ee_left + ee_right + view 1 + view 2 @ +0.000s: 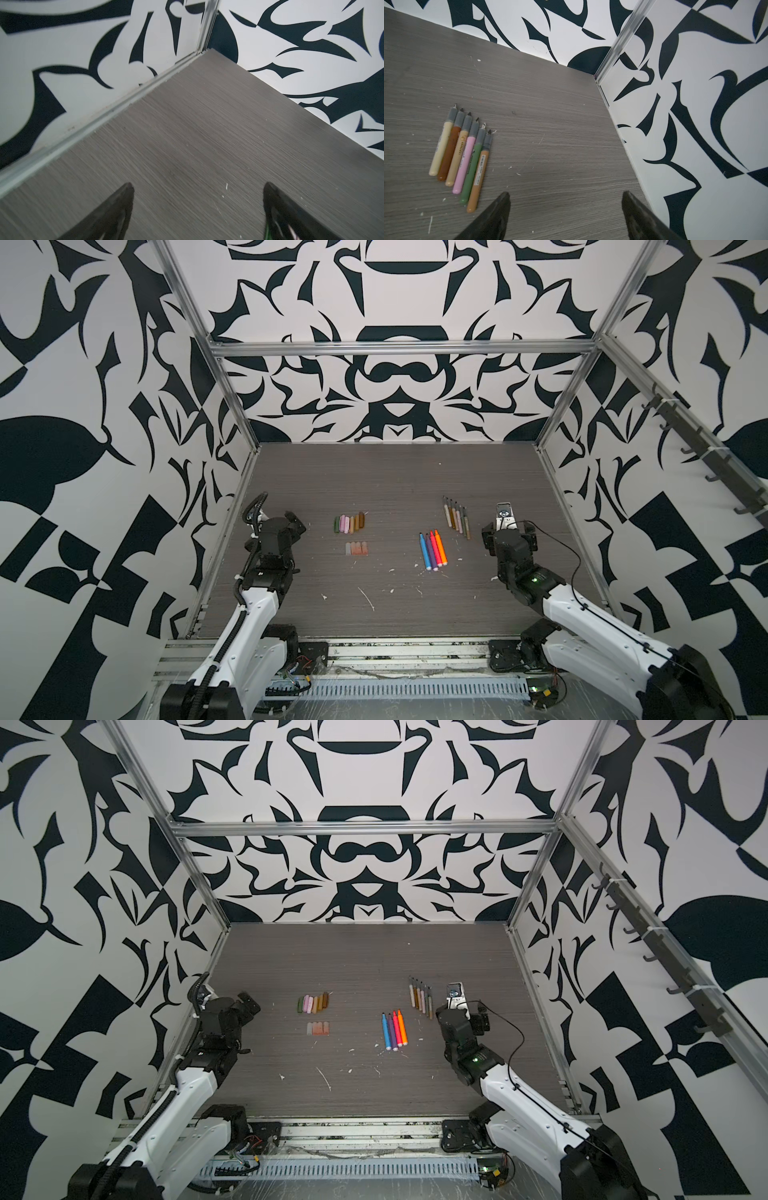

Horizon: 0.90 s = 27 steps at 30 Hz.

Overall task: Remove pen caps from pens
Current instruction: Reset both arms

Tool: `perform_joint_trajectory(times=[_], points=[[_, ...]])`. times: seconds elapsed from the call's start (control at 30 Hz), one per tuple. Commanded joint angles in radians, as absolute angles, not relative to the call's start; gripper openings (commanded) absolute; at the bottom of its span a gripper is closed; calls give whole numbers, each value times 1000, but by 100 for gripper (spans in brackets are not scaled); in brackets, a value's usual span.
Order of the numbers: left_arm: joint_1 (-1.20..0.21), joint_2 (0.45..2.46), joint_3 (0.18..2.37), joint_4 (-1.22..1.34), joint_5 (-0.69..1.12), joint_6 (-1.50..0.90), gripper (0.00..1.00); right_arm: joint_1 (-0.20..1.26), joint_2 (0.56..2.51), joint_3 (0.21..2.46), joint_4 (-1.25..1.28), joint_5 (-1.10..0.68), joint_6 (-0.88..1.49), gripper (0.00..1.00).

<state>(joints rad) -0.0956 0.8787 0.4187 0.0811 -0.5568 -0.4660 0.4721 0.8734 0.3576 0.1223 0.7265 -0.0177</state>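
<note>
Grey wood-grain table (374, 481) carries everything loose. Opaque pen caps (350, 523) lie in a tight row on its left half, translucent pinkish caps (356, 548) just nearer the robot. Six thin pens (463, 153), tips bare, lie side by side on the right half; four bright pens (433, 551) near them, uncapped. Left gripper (198, 186) spread wide, holding nothing. Right gripper (565, 194) spread too, empty, near the thin pens

even, bright, nearly shadowless light; top views bend at the edges, wrist views slightly soft with motion blur.
</note>
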Motion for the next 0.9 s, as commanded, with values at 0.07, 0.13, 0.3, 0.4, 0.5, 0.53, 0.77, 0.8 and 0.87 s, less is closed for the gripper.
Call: perform_joint_trajectory(times=[0.07, 0.13, 0.3, 0.4, 0.5, 0.53, 0.77, 0.8, 0.87], points=[[-93, 927, 334, 252, -680, -364, 99, 395, 807, 278, 311, 662, 75, 87], [-92, 943, 264, 405, -643, -288, 99, 353, 806, 245, 362, 636, 92, 88], [-86, 1025, 130, 770, -681, -234, 99, 208, 847, 171, 501, 401, 105, 99], [-84, 1045, 113, 831, -675, -249, 99, 188, 950, 138, 640, 388, 113, 100], [-77, 1087, 101, 908, -671, -247, 99, 186, 1109, 143, 817, 369, 81, 100], [-64, 1115, 101, 946, -655, -244, 99, 187, 1168, 158, 864, 363, 72, 100], [0, 1340, 169, 1091, -488, -164, 99, 128, 1455, 208, 1099, 314, 21, 99], [0, 1372, 170, 1123, -480, -164, 99, 120, 1474, 204, 1123, 323, 36, 99], [0, 1445, 173, 1200, -479, -164, 100, 113, 1521, 202, 1165, 331, 49, 99]])
